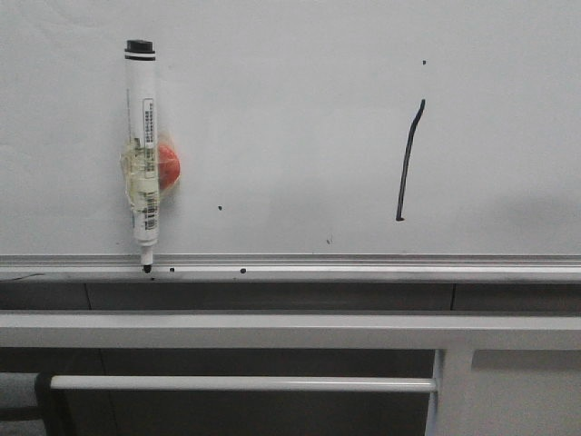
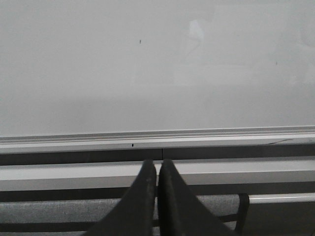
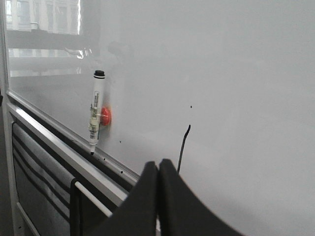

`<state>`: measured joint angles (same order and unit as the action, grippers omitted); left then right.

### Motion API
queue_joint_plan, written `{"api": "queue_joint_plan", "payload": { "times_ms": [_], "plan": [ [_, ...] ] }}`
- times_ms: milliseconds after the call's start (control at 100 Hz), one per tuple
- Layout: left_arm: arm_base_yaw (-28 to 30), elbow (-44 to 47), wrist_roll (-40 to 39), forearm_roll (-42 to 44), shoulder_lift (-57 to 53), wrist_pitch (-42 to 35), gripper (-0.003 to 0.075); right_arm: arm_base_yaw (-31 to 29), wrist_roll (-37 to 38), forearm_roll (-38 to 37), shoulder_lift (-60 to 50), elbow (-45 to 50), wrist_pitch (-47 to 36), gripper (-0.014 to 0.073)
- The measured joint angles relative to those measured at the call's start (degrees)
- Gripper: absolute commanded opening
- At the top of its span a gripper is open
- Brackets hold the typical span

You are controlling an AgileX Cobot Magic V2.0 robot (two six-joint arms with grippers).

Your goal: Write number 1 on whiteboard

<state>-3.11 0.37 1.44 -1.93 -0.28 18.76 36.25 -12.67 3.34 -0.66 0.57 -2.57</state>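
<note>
**Black stroke on the board, both grippers closed and empty**

The large flat pale grey-white whiteboard (image 1: 290, 136) fills the upper part of the front view, bounded below by its silver aluminium bottom rail (image 1: 363, 266). On the right half of the board stands the number 1 (image 1: 409, 162), a thin black marker stroke, nearly vertical and slightly curved, its top leaning a little to the right. It ends above the rail without touching it. A tiny black speck (image 1: 424, 63) sits just above the stroke, and a few more specks dot the board and the rail lower down.

On the left half, well apart from the stroke, a white-barrelled marker with a black cap end (image 1: 142, 150) hangs upright against the board, tip down and touching the rail. Clear tape binds it to a round red magnet (image 1: 169, 164) just beside the barrel. Below the rail run grey metal frame bars (image 1: 272, 331).

In the left wrist view, the left gripper (image 2: 158, 164) has its 2 dark fingers pressed together with nothing between them, pointing at the rail and a bare stretch of board. In the right wrist view, the right gripper (image 3: 158, 164) likewise has its fingers together and empty, their tips in front of the lower end of the stroke; whether they touch the board cannot be told.
</note>
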Motion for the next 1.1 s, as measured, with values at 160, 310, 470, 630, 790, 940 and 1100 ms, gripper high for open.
{"api": "queue_joint_plan", "payload": {
  "times_ms": [160,310,470,630,790,940,1100],
  "plan": [
    [0.0,0.0,0.0,0.0,0.0,0.0,-0.0020,0.0,0.0,0.0,0.0,0.0,0.0,-0.0052],
    [0.0,0.0,0.0,0.0,0.0,0.0,-0.0020,0.0,0.0,0.0,0.0,0.0,0.0,-0.0052],
    [0.0,0.0,0.0,0.0,0.0,0.0,-0.0020,-0.4,0.0,0.0,0.0,0.0,0.0,-0.0052],
    [0.0,0.0,0.0,0.0,0.0,0.0,-0.0020,-5.6,0.0,0.3,-0.1,0.3,0.1,-0.0052],
    [0.0,0.0,0.0,0.0,0.0,0.0,-0.0020,-14.9,0.2,3.5,-0.1,0.3,1.6,-0.0052],
    [0.0,0.0,0.0,0.0,0.0,0.0,-0.0020,-22.6,0.4,5.0,-0.1,0.3,6.7,-0.0052],
    [0.0,0.0,0.0,0.0,0.0,0.0,-0.0020,-31.3,0.4,6.1,-0.1,0.3,10.1,-0.0052]
  ]
}}
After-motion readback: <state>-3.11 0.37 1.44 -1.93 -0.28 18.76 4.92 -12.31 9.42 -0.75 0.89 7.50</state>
